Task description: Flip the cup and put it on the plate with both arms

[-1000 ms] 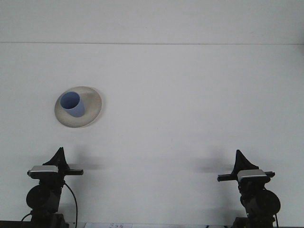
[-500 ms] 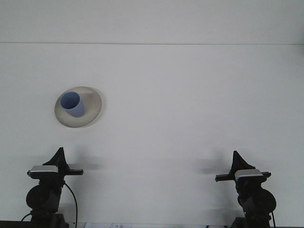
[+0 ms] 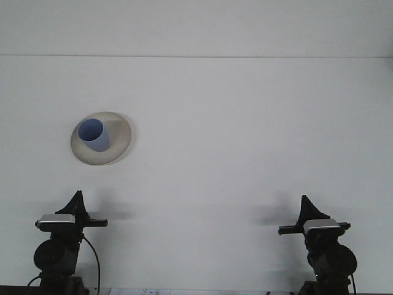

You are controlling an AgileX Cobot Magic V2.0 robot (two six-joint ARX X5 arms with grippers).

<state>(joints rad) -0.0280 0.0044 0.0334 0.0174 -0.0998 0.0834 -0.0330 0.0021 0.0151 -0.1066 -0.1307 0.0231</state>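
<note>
Blue cup (image 3: 93, 134) upright on beige plate (image 3: 101, 138); task apparently complete.
My right gripper (image 3: 305, 206) has settled after edging left; left gripper (image 3: 77, 200) unmoved. Finger openings: cannot tell.

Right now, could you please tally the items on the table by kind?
Blue cup: 1
Cream plate: 1
Total: 2
</note>
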